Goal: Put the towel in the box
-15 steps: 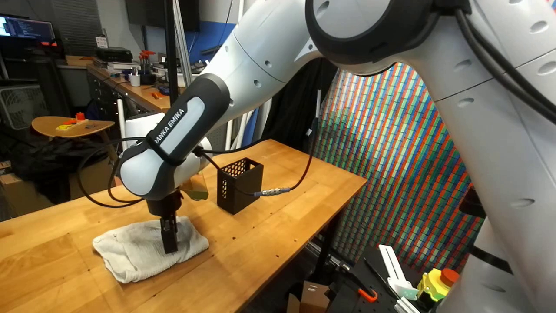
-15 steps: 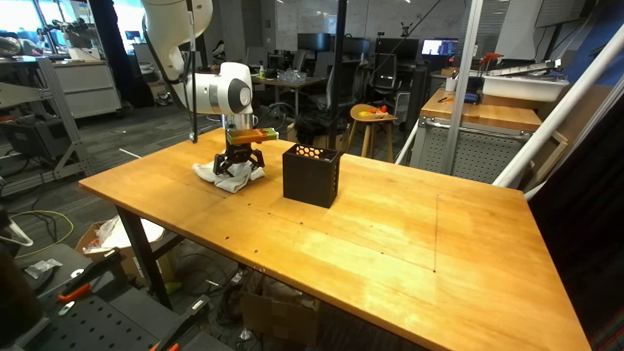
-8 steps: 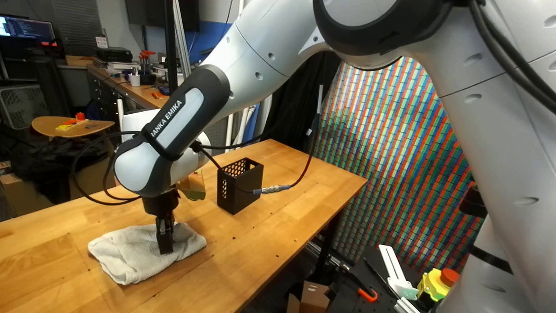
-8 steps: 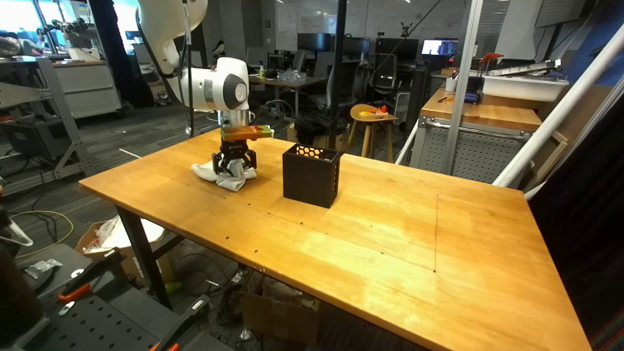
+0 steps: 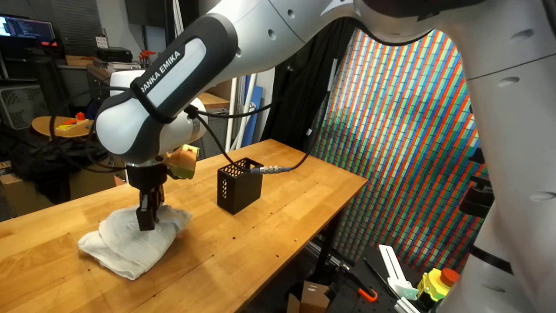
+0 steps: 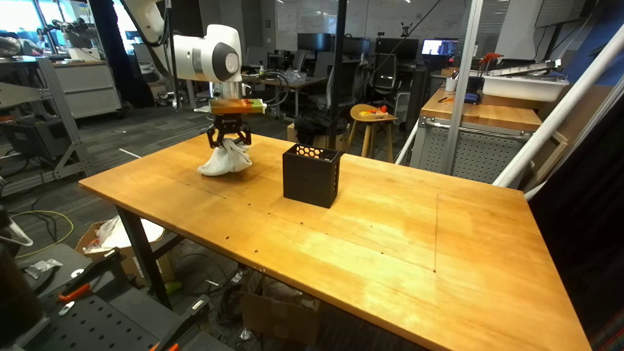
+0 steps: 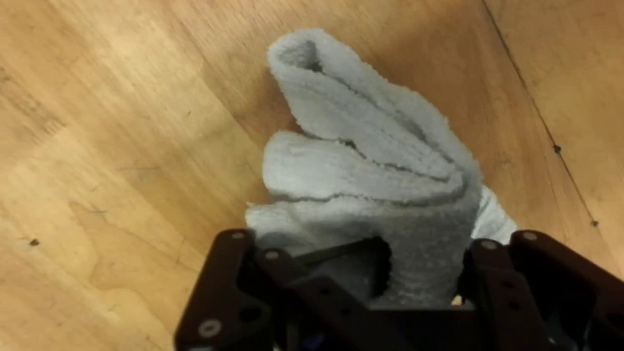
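My gripper is shut on the white-grey towel, with a thick bunched fold squeezed between its toothed pads. The towel hangs gathered below the fingertips in an exterior view, casting a shadow on the wood; whether its lowest edge still touches the table I cannot tell. In an exterior view the near finger hides part of the towel. The box is black, upright and open-topped, with honeycomb holes in its sides; the box stands on the table apart from the towel and gripper.
The wooden table carries both the towel and the box. A black cable with a metal connector loops from the arm past the box in an exterior view. An orange-green block is fixed above the gripper.
The jaws have closed on the towel, bunching it up. The gripper has risen with it and shifted slightly away from the box. The box has not moved.
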Robot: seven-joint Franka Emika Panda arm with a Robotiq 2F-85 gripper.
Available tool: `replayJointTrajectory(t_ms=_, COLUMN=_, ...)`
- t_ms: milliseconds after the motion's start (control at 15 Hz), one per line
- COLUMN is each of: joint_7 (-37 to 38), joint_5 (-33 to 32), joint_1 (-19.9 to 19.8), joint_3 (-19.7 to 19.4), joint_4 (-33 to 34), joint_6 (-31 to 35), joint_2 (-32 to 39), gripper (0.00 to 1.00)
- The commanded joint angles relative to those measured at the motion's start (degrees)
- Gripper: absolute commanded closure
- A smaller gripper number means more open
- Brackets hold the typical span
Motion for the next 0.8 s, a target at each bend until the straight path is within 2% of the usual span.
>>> replayJointTrajectory(t_ms=0, joint_7=6.6, joint_5=1.8, joint_1=0.3, joint_3=-0.7, joint_4=-2.3, joint_6=-3.3, joint_2=-7.5, gripper=1.0)
replayJointTrajectory(t_ms=267, joint_7=12.9, joint_5=3.3, joint_1=-0.8, joint_3=-2.5, joint_4=-1.0, joint_6=-7.6, joint_2=-12.2, gripper=1.0)
replayJointTrajectory(t_ms=733, joint_7=13.7, joint_5=5.2, joint_1=-5.7, joint_3=-8.4, joint_4=2.6, joint_6=-13.2, joint_2=-18.0, gripper=1.0)
